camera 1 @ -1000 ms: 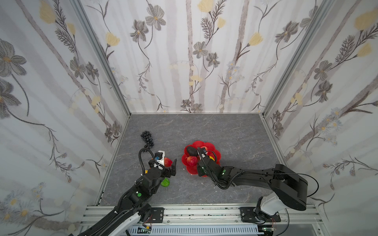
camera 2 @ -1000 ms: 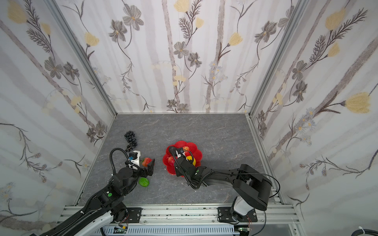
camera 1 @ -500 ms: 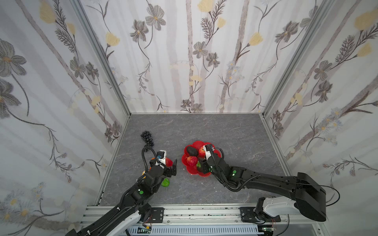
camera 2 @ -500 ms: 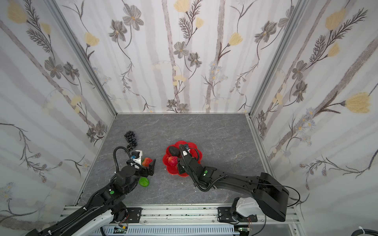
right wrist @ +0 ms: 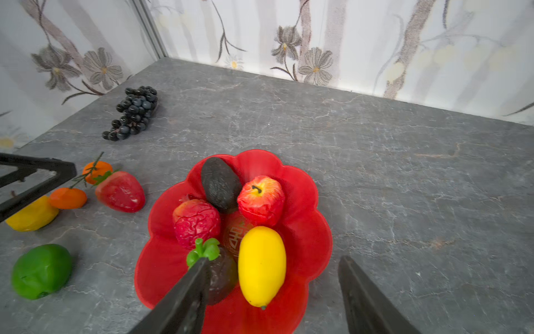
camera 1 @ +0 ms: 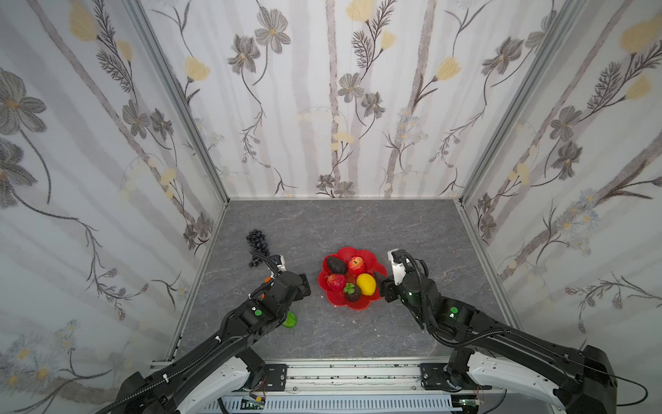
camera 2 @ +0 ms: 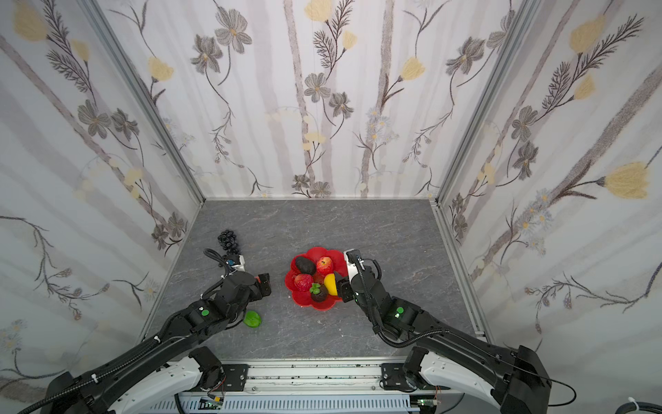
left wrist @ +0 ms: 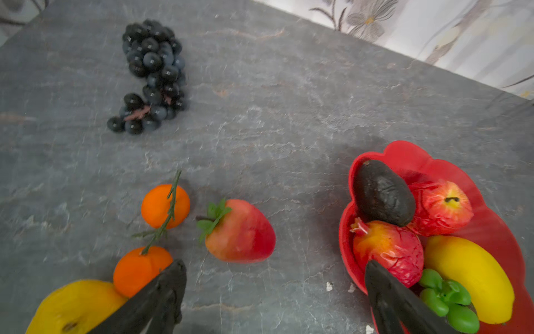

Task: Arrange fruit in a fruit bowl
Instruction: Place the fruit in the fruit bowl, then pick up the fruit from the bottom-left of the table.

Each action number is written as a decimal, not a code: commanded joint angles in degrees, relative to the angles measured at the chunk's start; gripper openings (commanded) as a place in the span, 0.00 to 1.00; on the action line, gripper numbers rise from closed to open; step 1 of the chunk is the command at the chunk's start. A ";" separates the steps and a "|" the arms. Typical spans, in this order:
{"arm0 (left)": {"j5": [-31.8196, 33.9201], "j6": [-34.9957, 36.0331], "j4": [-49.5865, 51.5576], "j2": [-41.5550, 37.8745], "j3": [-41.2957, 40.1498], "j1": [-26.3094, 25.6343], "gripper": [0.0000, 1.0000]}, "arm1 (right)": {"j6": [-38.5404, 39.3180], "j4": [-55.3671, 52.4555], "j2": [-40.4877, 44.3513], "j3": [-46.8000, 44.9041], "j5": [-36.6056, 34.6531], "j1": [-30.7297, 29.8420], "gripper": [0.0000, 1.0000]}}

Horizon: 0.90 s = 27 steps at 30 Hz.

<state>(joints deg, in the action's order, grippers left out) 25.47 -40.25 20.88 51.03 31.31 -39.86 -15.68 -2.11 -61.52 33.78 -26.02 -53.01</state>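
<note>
Trouble may come from a bump: the shiny yellow lemon (camera 1: 366,284) lies just beside the right gripper (right wrist: 273,259), inside the shallow red wavy-rimmed plastic bowl (right wrist: 316,231) between the two arms, and could roll out. That gripper and the left gripper (left wrist: 274,263) are wide open, holding nothing.

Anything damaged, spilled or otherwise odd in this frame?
Small white flecks lie on the table beside the bowl, perhaps chipped paint. In the bowl, the apple and the bumpy red fruit have wrinkled, crumpled skins. Nothing is spilled.
</note>
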 commanded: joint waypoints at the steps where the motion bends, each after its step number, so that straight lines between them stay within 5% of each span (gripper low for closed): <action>1: 1.40 -12.36 11.70 2.15 2.58 0.12 0.98 | 0.17 1.25 2.09 -2.42 1.78 2.66 0.72; 17: -11.59 -19.76 30.02 9.86 8.15 0.05 0.86 | -1.76 3.93 4.69 -6.59 8.36 6.33 0.74; 27: -17.97 -22.79 27.70 11.45 3.84 -0.54 0.85 | -2.29 3.61 4.33 -6.20 10.11 6.41 0.74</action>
<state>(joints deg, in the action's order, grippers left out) 9.26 -60.77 49.63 61.78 36.05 -40.36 -17.50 -0.14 -57.08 27.29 -16.82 -46.68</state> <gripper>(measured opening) 0.853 0.741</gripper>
